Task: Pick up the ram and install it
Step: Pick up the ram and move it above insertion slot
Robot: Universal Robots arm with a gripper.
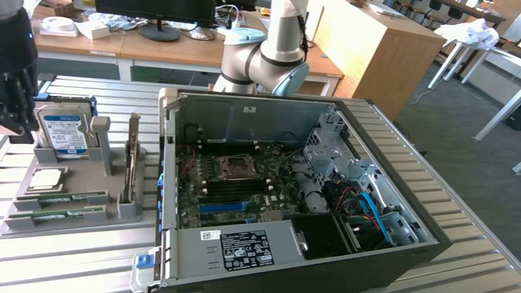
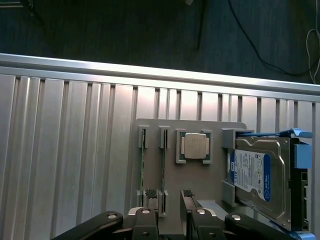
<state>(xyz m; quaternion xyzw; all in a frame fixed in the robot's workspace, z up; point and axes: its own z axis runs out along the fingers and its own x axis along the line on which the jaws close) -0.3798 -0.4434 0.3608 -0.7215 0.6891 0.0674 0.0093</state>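
Gripper stands partly open and holds nothing, positioned over the grey fixture tray on the slatted bench, at the exterior view's left. The ram is seated in its slot in the tray, just beside the square processor; in the wrist view it lines up between the 2 spread fingertips. A second green stick occupies the neighbouring slot. The hard drive stands upright in the tray. The open computer case lies to the exterior view's right
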